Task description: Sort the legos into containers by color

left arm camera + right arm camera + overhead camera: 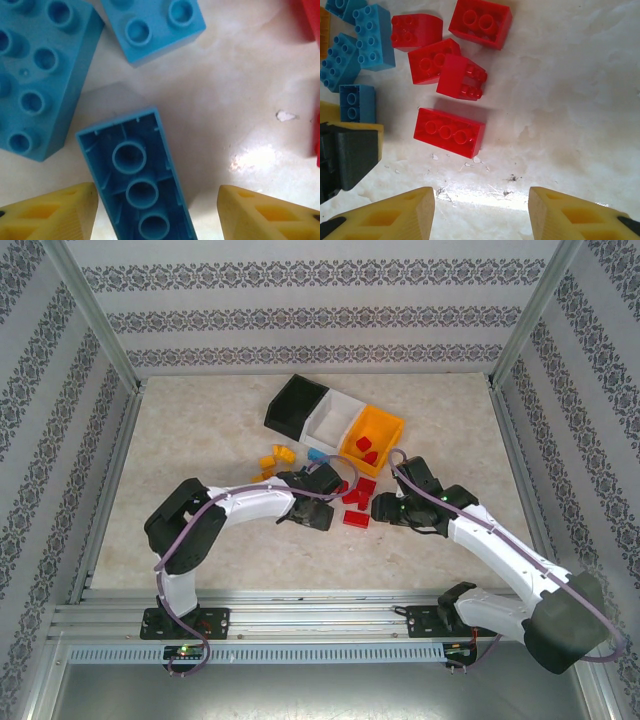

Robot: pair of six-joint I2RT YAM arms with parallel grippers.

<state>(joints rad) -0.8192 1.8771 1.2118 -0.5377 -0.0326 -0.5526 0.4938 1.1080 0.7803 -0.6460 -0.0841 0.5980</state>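
Yellow fingertips (55, 212) of our left hand (157, 215) stand apart, nothing clamped, w/ an upturned blue brick (140, 175) lying hollow-side up between them, nearer one finger than the other. Close beyond it sit two more blue bricks, studs up: both the same size, on the pale desk (240, 100). Our right hand (482, 215) is likewise open and holds nothing. A long red brick (449, 131) lies just ahead of its fingers, w/ a red cluster (445, 55) past that.

Further out, seen from above, orange-yellow legos (275, 455) lie left of both hands. The containers (345, 403) stand in a row at the back: black bin (295, 405), white bin (330, 422), orange-yellow bin (390, 425), the last w/ what looks like red pieces inside.

We judge the step in hand to be the pick of the upturned blue brick. Most legos are on the desk, so sorting looks early. Nxt move: centre the left hand, lower it, close across the brick's narrow sides w/o nudging its neighbours, then carry it to a bin — prob. black or white, we can't tell which.
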